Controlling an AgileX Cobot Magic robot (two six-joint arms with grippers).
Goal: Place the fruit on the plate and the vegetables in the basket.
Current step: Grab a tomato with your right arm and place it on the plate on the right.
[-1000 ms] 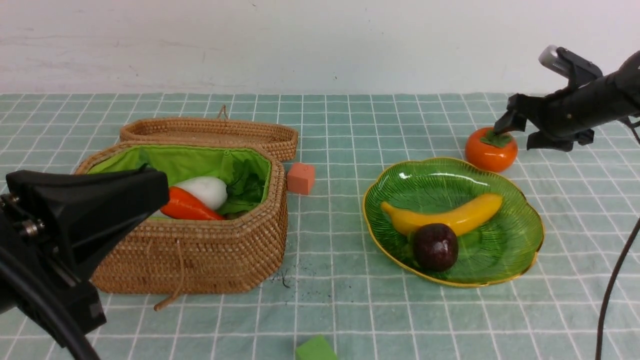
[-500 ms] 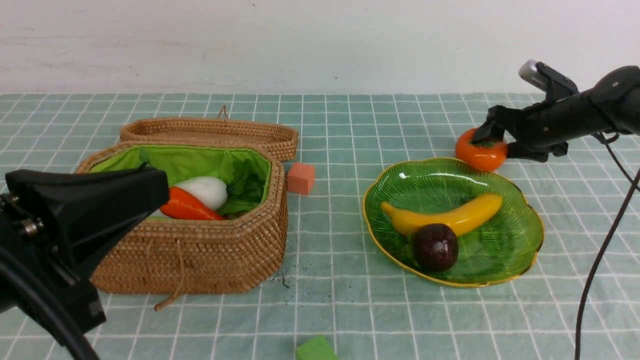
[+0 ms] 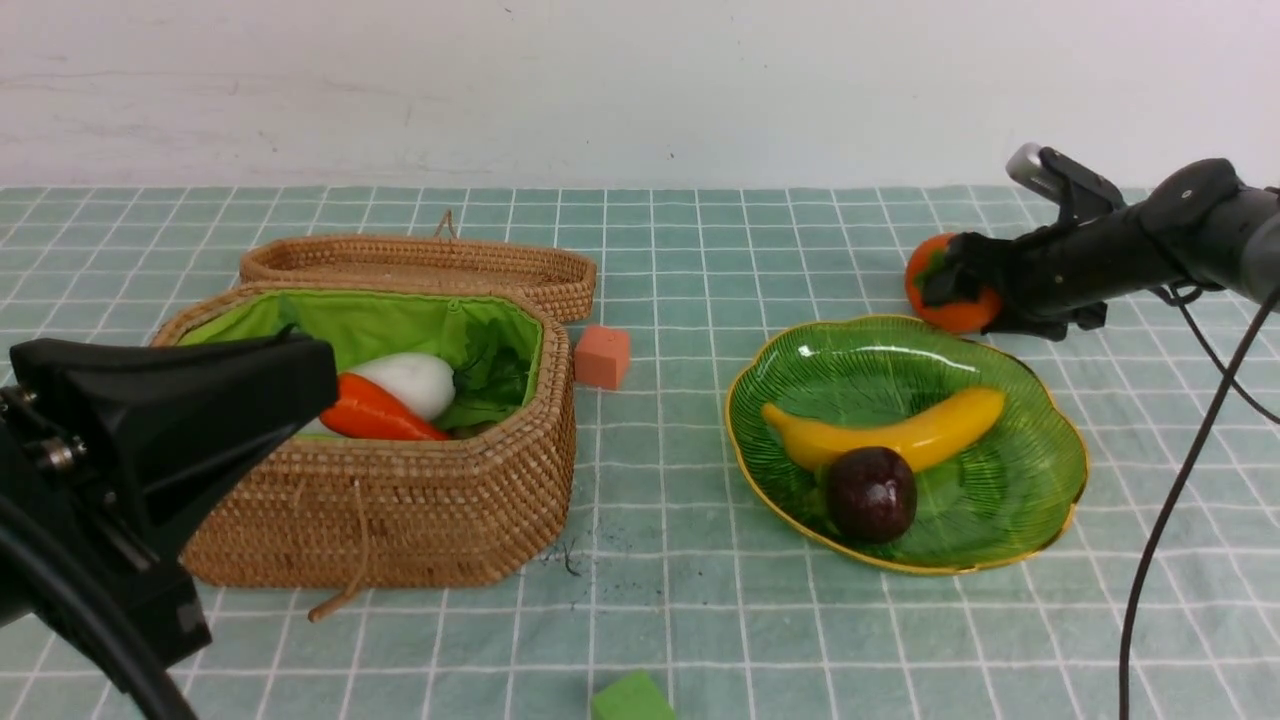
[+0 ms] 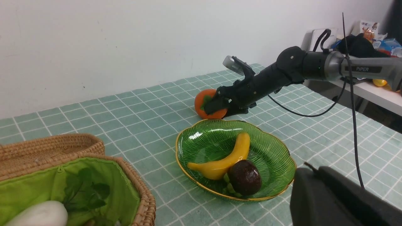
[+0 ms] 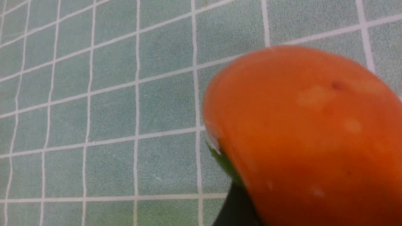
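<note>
**Persimmon between our right jaws**

Our right gripper (image 3: pixel 950 285) straddles the persimmon (image 3: pixel 945 300) on the tabletop, jaws wide; whether they grip it, we cannot tell. The plate (image 3: pixel 1050 480) lies toward seven o'clock from it. Our left gripper (image 3: pixel 240 400), closed and empty, sits far off.

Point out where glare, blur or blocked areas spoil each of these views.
Front view: white glare streaks on the plate, and the dark left gripper blocks part of the basket. Left wrist view: sharp, with a highlight on the plate rim and a black blur in one corner. Right wrist view: the persimmon is too close and soft.
</note>
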